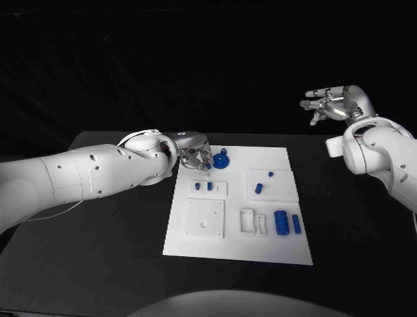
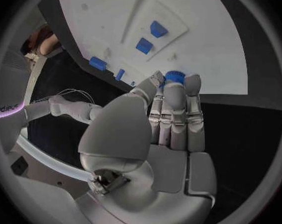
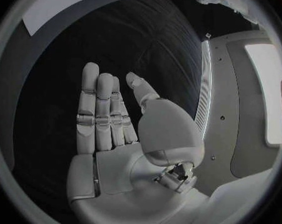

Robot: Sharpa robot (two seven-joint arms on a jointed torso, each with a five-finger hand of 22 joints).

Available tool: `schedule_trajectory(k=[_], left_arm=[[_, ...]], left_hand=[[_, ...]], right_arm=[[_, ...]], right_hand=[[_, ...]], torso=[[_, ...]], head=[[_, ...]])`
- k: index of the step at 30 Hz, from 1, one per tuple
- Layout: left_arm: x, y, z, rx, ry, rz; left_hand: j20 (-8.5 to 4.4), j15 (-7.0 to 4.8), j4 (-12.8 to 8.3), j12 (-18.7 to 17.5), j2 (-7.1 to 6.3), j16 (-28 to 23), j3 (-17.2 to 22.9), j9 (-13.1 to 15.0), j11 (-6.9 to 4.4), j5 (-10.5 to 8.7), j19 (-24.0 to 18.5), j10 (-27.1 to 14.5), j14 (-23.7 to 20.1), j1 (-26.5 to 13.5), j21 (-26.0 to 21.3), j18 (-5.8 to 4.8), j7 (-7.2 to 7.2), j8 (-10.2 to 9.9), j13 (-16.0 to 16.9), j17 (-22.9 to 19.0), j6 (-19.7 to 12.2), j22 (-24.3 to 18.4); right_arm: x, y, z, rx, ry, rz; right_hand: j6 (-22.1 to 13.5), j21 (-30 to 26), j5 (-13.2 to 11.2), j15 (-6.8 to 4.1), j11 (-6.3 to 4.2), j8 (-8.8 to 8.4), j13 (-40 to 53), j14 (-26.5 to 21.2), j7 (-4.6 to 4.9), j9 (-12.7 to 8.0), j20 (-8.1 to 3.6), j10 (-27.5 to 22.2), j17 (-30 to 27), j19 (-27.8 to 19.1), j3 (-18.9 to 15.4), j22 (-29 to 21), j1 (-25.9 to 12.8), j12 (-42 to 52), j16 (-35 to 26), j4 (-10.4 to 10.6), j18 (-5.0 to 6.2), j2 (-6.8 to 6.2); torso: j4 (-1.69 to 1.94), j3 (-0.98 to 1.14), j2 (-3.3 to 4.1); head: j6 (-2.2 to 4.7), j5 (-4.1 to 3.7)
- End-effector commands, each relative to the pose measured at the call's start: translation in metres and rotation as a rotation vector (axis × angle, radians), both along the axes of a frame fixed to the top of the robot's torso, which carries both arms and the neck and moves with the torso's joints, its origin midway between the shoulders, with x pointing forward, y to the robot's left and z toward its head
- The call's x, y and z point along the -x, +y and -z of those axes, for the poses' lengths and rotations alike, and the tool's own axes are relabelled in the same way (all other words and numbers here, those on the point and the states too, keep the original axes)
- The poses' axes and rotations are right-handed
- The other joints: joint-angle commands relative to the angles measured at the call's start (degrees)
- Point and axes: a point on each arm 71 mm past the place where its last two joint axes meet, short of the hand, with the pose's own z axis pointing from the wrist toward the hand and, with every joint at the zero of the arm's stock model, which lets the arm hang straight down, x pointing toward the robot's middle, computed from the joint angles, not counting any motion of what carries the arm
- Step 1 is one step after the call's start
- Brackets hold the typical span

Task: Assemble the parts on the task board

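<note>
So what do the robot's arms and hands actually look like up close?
Both arms are smooth, rounded white shells with small dark screw holes. Each ends in a silver metal hand, the left hand and the right hand, with jointed segmented fingers and a bulky rounded thumb base. A thin cable trails beside the left arm.

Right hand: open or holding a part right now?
Open. The right hand shows a bare palm with its fingers extended and nothing between them; in the head view it is raised off to the side of the task board.
</note>
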Motion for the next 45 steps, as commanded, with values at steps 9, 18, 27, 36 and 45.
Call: schedule_trajectory(k=[9,18,27,36,45], left_arm=[[-0.002,0.006,0.007,-0.043,0.055,-0.013],[-0.004,0.006,0.012,-0.056,0.055,-0.013],[-0.003,0.002,0.016,-0.06,0.06,-0.001],[-0.003,0.0,0.022,-0.064,0.068,0.003],[-0.002,-0.001,0.027,-0.071,0.079,0.001]], left_hand=[[0.24,0.12,0.3,0.2,-0.44,0.2,0.0,0.1,0.08,-0.17,-0.5,0.0,0.1,0.4,0.2,0.69,0.22,0.3,0.0,-0.1,0.0,1.1],[0.29,0.15,0.4,0.2,-0.47,0.3,0.0,0.1,0.13,-0.15,-0.5,-0.1,0.1,0.6,0.3,0.75,0.27,0.3,0.0,-0.1,-0.2,1.1],[0.33,0.17,0.5,0.2,-0.5,0.3,0.0,0.1,0.15,-0.17,-0.5,-0.2,0.0,0.6,0.3,0.81,0.29,0.3,0.0,-0.1,-0.3,1.1],[0.34,0.18,0.6,0.2,-0.52,0.3,0.1,0.1,0.18,-0.17,-0.5,-0.2,0.0,0.7,0.3,0.83,0.32,0.3,0.0,-0.1,-0.4,1.1],[0.33,0.19,0.6,0.2,-0.5,0.3,0.2,0.1,0.2,-0.16,-0.5,-0.3,0.0,0.8,0.4,0.85,0.33,0.3,0.0,-0.1,-0.4,1.1]], right_arm=[[0.001,0.002,0.001,0.002,0.004,-0.018],[0.001,0.004,0.001,0.001,0.003,-0.02],[0.001,0.005,0.001,0.002,0.001,-0.022],[0.001,0.006,0.001,0.001,0.001,-0.024],[0.001,0.006,0.001,0.001,0.0,-0.025]], right_hand=[[0.3,0.3,0.3,-0.11,0.04,0.09,0.0,-0.3,0.02,0.0,0.26,0.4,0.1,0.7,0.4,0.0,-0.6,0.0,-0.3,0.1,0.52,-0.12],[0.3,0.3,0.3,-0.11,0.04,0.09,0.0,-0.3,0.02,0.0,0.26,0.4,0.1,0.7,0.4,0.0,-0.6,0.0,-0.3,0.1,0.52,-0.12],[0.3,0.3,0.3,-0.11,0.04,0.09,0.0,-0.3,0.01,0.0,0.26,0.4,0.1,0.7,0.6,0.1,-0.7,0.0,-0.3,0.2,0.52,-0.15],[0.3,0.3,0.3,-0.11,0.04,0.09,0.0,-0.3,0.01,0.0,0.26,0.4,0.1,0.7,0.6,0.1,-0.7,0.0,-0.3,0.2,0.52,-0.15],[0.3,0.3,0.3,-0.11,0.04,0.09,0.0,-0.3,0.01,0.0,0.26,0.4,0.1,0.7,0.6,0.1,-0.7,0.0,-0.3,0.2,0.52,-0.15]], torso=[[-0.23,0.08,0.05],[-0.29,0.08,0.07],[-0.19,0.07,0.04],[-0.21,0.05,0.05],[-0.2,0.09,0.05]], head=[[-0.08,0.32],[-0.19,0.34],[-0.23,0.23],[-0.28,0.19],[-0.35,0.15]])
